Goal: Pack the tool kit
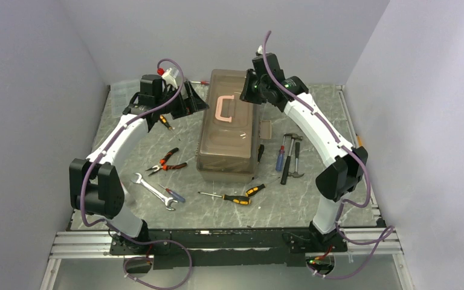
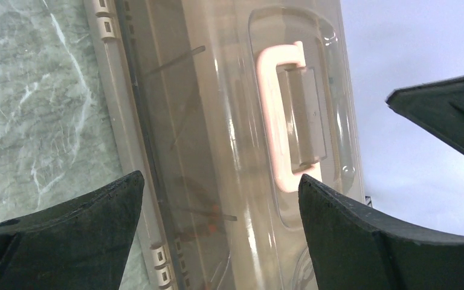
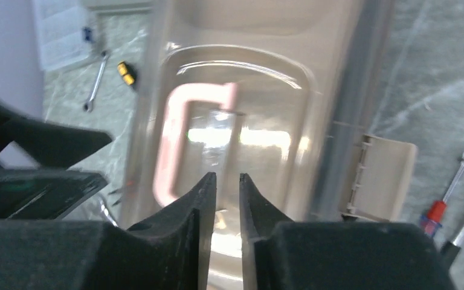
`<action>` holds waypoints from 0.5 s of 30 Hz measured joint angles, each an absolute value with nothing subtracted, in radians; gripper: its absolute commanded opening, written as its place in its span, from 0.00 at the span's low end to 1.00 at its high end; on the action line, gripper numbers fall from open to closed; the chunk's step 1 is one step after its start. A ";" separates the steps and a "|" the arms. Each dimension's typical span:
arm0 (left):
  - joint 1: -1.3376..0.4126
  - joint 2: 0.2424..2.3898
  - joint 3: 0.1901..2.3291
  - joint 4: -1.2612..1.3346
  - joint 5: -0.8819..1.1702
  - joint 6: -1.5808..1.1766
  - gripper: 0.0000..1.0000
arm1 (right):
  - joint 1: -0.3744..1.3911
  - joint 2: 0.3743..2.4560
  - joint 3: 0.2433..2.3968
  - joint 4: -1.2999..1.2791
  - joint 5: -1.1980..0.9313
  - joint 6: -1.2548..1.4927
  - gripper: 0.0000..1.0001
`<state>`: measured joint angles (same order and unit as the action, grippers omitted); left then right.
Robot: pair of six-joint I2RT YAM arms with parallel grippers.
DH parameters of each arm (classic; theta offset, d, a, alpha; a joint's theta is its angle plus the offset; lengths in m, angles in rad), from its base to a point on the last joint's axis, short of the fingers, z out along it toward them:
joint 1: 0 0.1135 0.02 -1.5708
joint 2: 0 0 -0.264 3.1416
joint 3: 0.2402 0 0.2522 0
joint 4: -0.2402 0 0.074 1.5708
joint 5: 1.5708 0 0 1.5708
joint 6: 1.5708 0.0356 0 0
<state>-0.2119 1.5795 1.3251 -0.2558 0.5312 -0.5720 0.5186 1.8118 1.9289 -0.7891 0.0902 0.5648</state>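
The tool kit's taupe toolbox (image 1: 229, 130) stands mid-table, its smoky lid (image 2: 217, 121) down and the pink handle (image 1: 225, 109) lying flat on top. My left gripper (image 1: 194, 99) hovers at the box's far left side, open wide, its jaws framing the lid (image 2: 220, 178). My right gripper (image 1: 249, 89) hangs over the far right of the lid just past the handle (image 3: 175, 139), its jaws a narrow gap apart (image 3: 226, 176) with nothing between them. Pliers (image 1: 166, 162), screwdrivers (image 1: 226, 197) and hammers (image 1: 291, 158) lie loose on the table.
A tan latch flap (image 3: 380, 178) hangs open on the box's right side. A wrench (image 1: 154, 190) lies at the front left. A clear organiser box (image 1: 121, 96) sits at the back left. Grey walls close in the table on three sides.
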 measured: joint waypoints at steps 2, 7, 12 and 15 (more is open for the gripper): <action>-0.212 1.579 1.326 -0.257 0.528 -0.569 0.99 | 0.540 1.812 1.958 -0.789 0.048 0.569 0.20; -0.212 1.582 1.326 -0.256 0.528 -0.570 0.99 | 0.586 1.823 2.040 -0.790 -0.010 0.573 0.48; -0.211 1.582 1.335 -0.285 0.520 -0.561 0.99 | 0.573 1.815 2.040 -0.779 -0.029 0.572 0.73; -0.211 1.579 1.342 -0.299 0.510 -0.560 0.99 | 0.530 1.785 1.954 -0.741 -0.090 0.586 0.84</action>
